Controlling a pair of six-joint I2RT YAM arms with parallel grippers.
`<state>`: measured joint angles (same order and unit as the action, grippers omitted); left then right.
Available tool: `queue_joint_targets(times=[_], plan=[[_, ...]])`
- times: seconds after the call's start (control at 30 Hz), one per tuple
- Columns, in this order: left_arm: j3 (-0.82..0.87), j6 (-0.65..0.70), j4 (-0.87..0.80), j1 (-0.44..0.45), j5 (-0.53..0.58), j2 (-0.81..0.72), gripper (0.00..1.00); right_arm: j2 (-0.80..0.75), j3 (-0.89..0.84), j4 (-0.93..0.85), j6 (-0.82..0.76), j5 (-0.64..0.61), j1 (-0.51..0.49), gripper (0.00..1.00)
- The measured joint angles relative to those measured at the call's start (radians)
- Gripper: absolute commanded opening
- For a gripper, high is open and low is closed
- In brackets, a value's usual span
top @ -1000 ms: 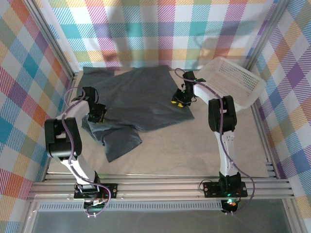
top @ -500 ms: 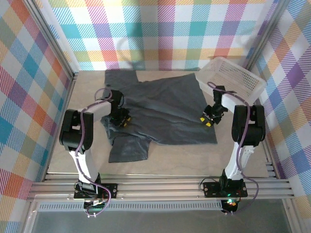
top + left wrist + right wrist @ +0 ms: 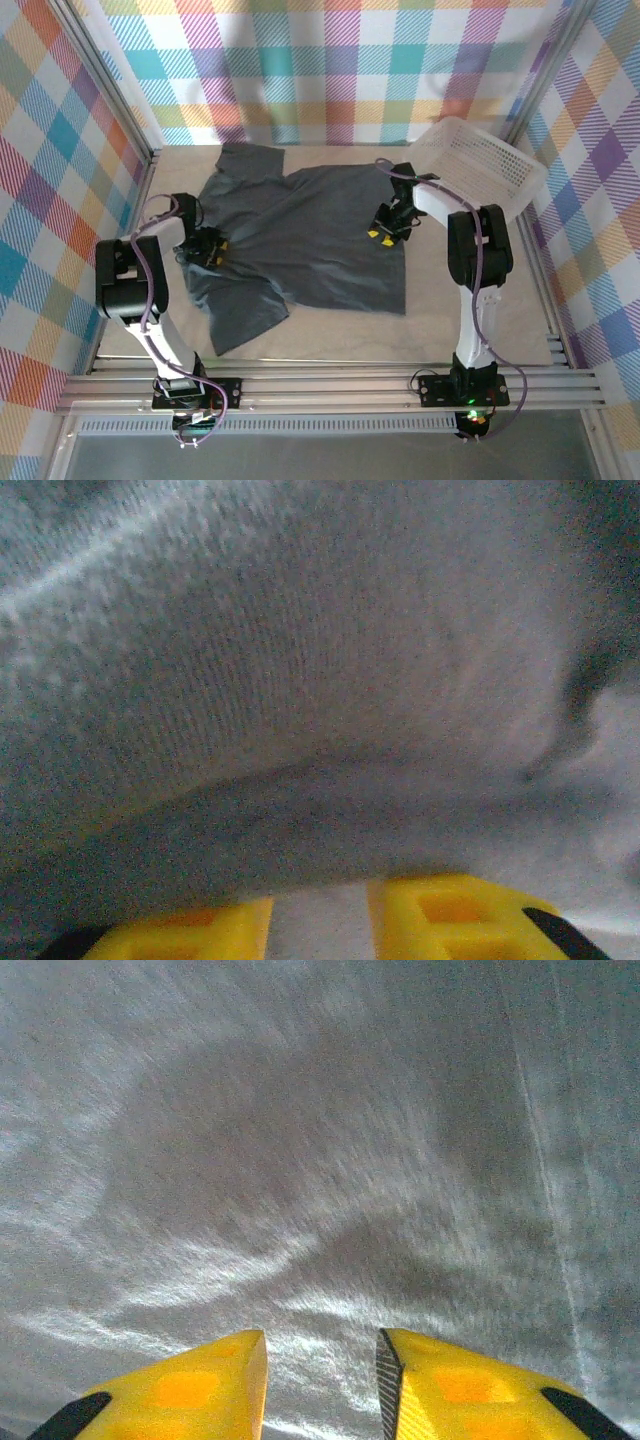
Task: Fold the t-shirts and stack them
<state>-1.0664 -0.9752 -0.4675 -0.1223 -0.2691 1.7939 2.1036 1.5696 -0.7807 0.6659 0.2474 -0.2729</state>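
Resting on t-shirt (image 3: 310, 245) overhead: left gripper (image 3: 212, 248), right gripper (image 3: 384, 233); wrist views show weave

A white plastic lattice basket (image 3: 503, 152) sits in the far right corner of the table (image 3: 340, 335), close against the right-hand wall and turned at a slant to the table's edges. Its open mouth faces up, and its sides are pierced with small holes. The table top is a pale beige, matte surface. Cloth walls (image 3: 330, 70) in a plaid of pink, teal, yellow, orange and purple close it in at the back and on both sides. Bare aluminium posts (image 3: 110, 85) rise at the far corners, and grooved aluminium rails (image 3: 330, 385) run along the near edge.
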Motion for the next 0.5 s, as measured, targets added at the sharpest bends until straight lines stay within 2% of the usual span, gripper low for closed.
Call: queue_joint_targets(times=[0.17,0.33,0.43,0.5], plan=[[-0.011,0.069,-0.023,-0.009,0.025,-0.031,0.51,0.003,0.034,-0.031,-0.023,-0.019,0.008,0.39],[-0.007,0.105,-0.174,0.031,0.127,-0.243,0.51,-0.033,0.01,-0.038,-0.062,-0.065,0.031,0.44],[0.047,0.113,-0.283,0.079,0.178,-0.412,0.47,-0.161,-0.106,-0.035,-0.062,-0.082,0.034,0.45],[0.142,0.111,-0.367,0.106,0.196,-0.521,0.46,-0.29,-0.216,-0.026,-0.045,-0.072,0.025,0.46]])
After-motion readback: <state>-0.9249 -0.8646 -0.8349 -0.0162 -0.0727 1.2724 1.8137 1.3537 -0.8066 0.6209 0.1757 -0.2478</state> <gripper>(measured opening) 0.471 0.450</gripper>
